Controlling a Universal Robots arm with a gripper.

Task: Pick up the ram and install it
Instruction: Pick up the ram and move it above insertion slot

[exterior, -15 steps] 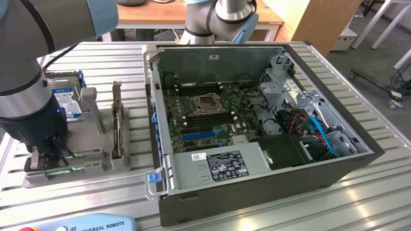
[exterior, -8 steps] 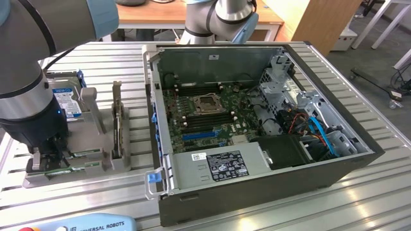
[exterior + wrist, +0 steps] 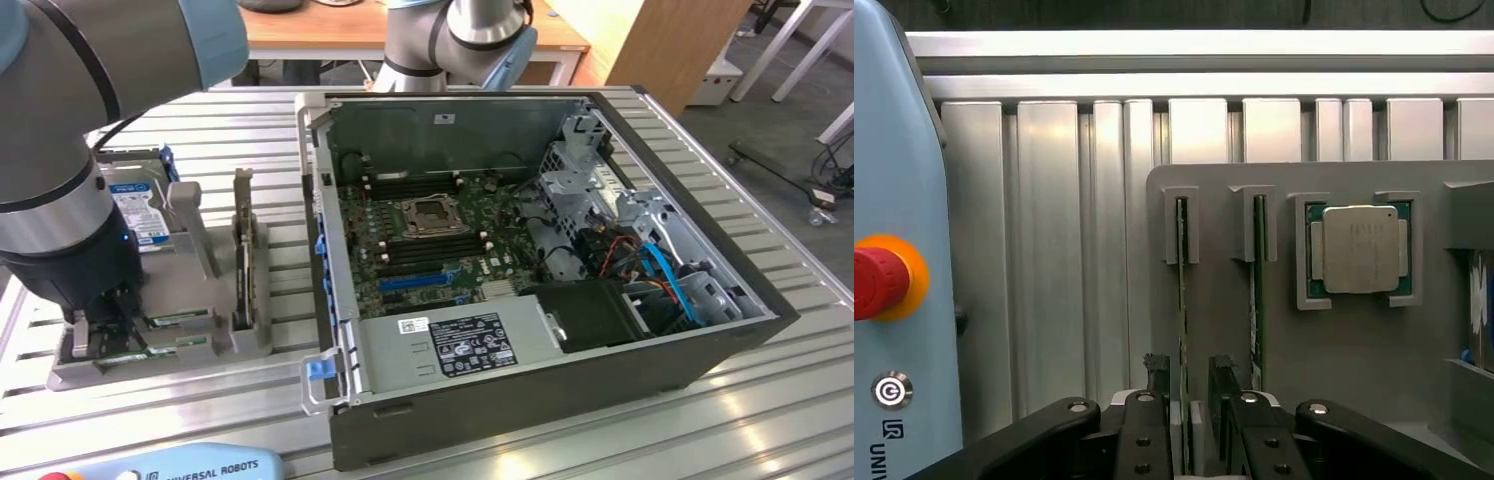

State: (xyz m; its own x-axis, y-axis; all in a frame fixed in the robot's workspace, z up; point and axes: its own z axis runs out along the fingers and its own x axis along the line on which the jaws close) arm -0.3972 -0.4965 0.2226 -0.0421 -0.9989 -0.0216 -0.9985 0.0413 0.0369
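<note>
Pincer (image 3: 1187, 370) at the parts holder (image 3: 1334, 340): we see its two black fingers (image 3: 1154, 372) standing open, one on either side of the ram (image 3: 1181, 270), a thin green stick set on edge in a slot of the grey holder. Nothing is gripped. In the wrist view, a sliver of space shows between each finger and the board.

In the neighbouring slot, just beside the ram, stands a second memory stick (image 3: 1257, 280). Past that, the square silver processor (image 3: 1359, 250) lies flat in its own recess.

From the exterior view we find the arm (image 3: 67, 150) reaching straight down onto the holder. The holder sits on the ribbed metal desk (image 3: 747, 420), to the exterior view's left of an open computer case (image 3: 534, 400). A hard drive (image 3: 140, 215) and a dark expansion card (image 3: 243, 250) stand upright in the same holder, near the arm.

The case lies on its side with the green motherboard (image 3: 427, 240) exposed and blue cables (image 3: 667, 280) trailing along the drive bays at the exterior view's right.

A pale blue teach pendant (image 3: 174, 465) with a red button (image 3: 874, 283) rests on the desk close to the holder.
</note>
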